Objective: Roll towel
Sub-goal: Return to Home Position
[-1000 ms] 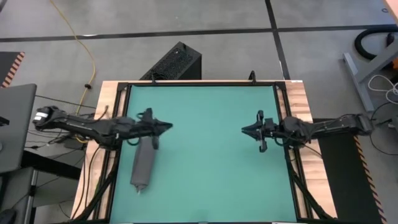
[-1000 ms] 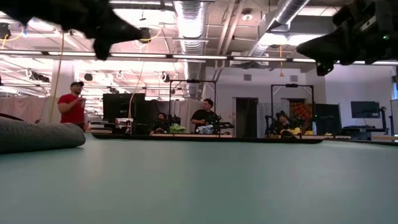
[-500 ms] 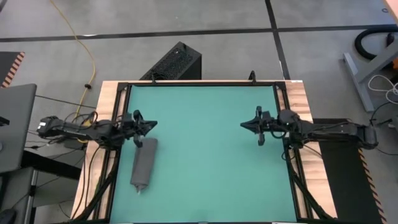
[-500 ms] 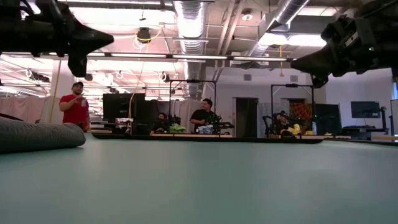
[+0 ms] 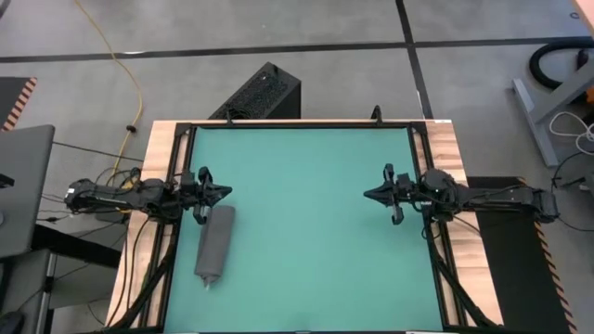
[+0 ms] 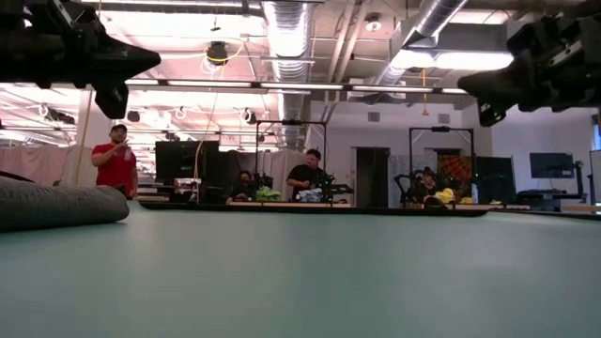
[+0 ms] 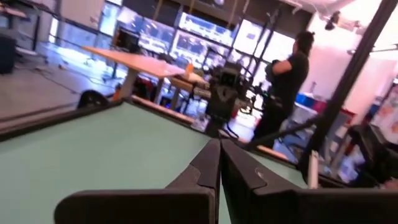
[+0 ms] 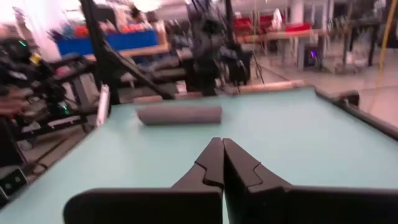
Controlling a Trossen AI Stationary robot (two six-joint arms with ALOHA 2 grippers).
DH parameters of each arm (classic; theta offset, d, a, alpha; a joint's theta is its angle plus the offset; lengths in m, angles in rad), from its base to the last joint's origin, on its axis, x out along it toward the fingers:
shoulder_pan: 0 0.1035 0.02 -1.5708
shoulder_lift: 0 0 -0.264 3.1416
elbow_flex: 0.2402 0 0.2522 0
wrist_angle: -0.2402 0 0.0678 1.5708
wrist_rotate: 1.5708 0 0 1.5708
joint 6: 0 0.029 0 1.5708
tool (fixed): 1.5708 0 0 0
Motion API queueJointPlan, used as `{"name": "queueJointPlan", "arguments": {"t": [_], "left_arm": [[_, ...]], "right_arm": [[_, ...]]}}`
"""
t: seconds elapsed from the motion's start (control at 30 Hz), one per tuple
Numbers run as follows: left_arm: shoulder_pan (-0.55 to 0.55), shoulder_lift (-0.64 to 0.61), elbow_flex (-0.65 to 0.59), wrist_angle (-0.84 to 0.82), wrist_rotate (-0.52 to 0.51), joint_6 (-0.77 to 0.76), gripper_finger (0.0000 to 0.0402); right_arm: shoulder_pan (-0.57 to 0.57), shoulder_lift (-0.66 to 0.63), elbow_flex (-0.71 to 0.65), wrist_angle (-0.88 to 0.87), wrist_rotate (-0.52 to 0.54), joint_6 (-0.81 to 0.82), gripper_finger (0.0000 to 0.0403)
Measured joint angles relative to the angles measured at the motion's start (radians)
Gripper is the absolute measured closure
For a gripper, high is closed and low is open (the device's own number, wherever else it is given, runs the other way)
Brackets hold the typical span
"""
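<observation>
Left end effector [image 5: 225, 192]: we found it hanging above the left edge of the green mat [image 5: 306, 232] and pointing toward the mat's middle. Its two dark fingers were pressed together with no gap and nothing between them, as the left wrist view showed. It sat just beyond one end of the towel [image 5: 213, 243], raised clear of the cloth.

Right end effector [image 5: 368, 195]: we recorded it above the right part of the mat, pointing toward the left arm and well apart from the towel. Its fingers likewise met tip to tip and held nothing.

Towel: one item, dark grey, rolled into a tight cylinder. It lay on the mat near the left edge, its long axis running roughly along that edge at a slight slant. In the low view we saw it as a rounded grey roll at the far left, resting on the mat surface.

Counter [image 5: 452, 153]: pale wood, carrying the mat inside a black frame [image 5: 278, 124].

Room beyond: we noted a standing person in a red top [image 6: 115, 161] and a seated person in dark clothes [image 6: 306, 176] in the low view. The left wrist view showed a person in a black top [image 7: 287, 74].
</observation>
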Motion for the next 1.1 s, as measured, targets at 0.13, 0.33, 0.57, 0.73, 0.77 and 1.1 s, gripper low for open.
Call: {"name": "queueJointPlan", "arguments": {"t": [0.13,0.33,0.57,0.73,0.77,1.1], "left_arm": [[-0.005,-0.002,0.000,-0.046,0.023,-0.023,0.0401],[-0.013,-0.002,-0.001,-0.089,0.002,-0.025,0.0401],[-0.013,-0.002,-0.001,-0.108,-0.059,-0.029,0.0401],[-0.013,-0.002,-0.002,-0.144,-0.046,-0.007,0.0401],[-0.013,-0.002,-0.002,-0.164,-0.037,-0.005,0.0401],[-0.014,-0.002,-0.003,-0.209,-0.004,-0.031,0.0401]], "right_arm": [[0.009,-0.025,0.001,0.012,0.029,-0.023,0.0386],[-0.025,-0.024,0.001,-0.034,0.037,-0.050,0.0386],[-0.045,-0.007,0.000,-0.011,0.040,-0.058,0.0385],[-0.045,0.004,-0.001,-0.003,0.041,-0.125,0.0385],[-0.046,0.005,-0.001,-0.034,0.049,-0.137,0.0385],[-0.028,-0.017,-0.002,-0.274,0.134,0.010,0.0386]]}}
